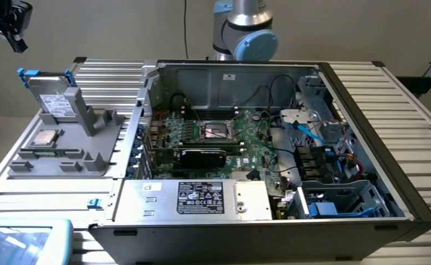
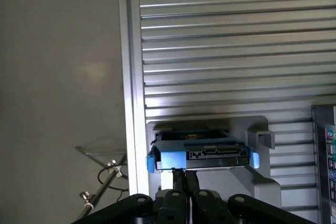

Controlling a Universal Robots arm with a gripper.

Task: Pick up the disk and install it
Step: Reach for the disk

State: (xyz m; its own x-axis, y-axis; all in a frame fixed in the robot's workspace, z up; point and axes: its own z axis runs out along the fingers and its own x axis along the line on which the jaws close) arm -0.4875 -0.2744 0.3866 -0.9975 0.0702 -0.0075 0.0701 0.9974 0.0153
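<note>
We see surface (image 1: 392,110): ribbed silver metal slats, spanning exterior frame. Centre to right of frame: open black computer case (image 1: 237,238), lid off, lying directly on slats. Left of frame: grey moulded holder (image 1: 75,152), flat on slats, just beside case wall. Lower left, near case corner: small blue clip (image 1: 92,203) on slats. Lower-left corner: pale teal flat object (image 1: 24,237) overlapping surface edge; we cannot tell whether it rests there. Wrist view: we note holder close to surface's edge rail.
</note>
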